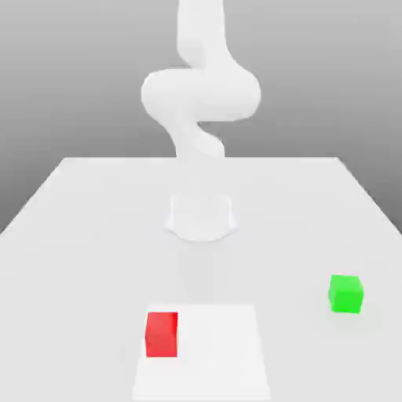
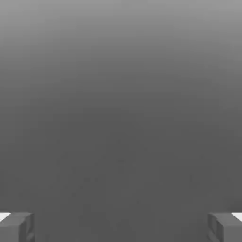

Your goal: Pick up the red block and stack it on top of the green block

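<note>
pale table (image 1: 102, 251) with red block (image 1: 162, 334) and green block (image 1: 345, 294) well apart

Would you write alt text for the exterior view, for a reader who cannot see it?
A red block sits on a bright white patch of a pale table, toward the exterior view's left, and a green block stands apart on the right. Behind them rises a white robot arm.
</note>
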